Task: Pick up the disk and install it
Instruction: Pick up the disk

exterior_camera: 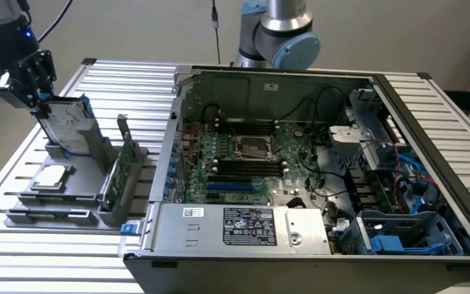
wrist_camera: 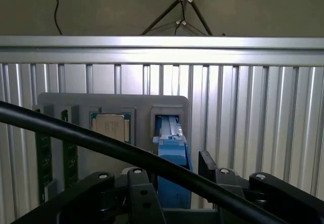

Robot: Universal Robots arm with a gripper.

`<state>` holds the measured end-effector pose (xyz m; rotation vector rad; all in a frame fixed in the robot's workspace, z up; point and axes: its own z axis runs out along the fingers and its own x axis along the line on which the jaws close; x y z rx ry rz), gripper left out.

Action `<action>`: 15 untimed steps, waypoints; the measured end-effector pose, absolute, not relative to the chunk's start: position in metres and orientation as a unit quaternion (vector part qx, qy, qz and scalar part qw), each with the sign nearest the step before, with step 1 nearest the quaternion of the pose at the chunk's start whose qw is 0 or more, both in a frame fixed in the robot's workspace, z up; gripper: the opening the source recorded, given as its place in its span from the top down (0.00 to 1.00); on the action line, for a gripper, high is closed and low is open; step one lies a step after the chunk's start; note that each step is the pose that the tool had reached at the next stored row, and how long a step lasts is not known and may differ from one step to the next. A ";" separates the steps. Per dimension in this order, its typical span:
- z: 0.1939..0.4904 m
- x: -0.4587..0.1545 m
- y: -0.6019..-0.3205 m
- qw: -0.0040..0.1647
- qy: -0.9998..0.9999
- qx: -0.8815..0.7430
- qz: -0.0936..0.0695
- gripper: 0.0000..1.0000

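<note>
The gripper hangs over the disk, jaws spread either side of its blue-framed top edge, not visibly clamping it. The disk stands upright in a slot of the grey holder, near the surface edge at the exterior view's left. The open computer case is alongside.

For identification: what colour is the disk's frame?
Bright blue; the frame shows best in wrist view.
</note>
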<state>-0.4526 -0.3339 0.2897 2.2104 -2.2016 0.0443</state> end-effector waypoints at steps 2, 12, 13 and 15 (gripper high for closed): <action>0.289 -0.452 -0.334 0.011 -0.706 0.708 0.014 0.52; 0.289 -0.450 -0.334 0.015 -0.707 0.707 0.010 0.52; 0.289 -0.449 -0.335 0.016 -0.707 0.707 0.009 0.52; 0.289 -0.448 -0.335 0.017 -0.707 0.707 0.008 0.52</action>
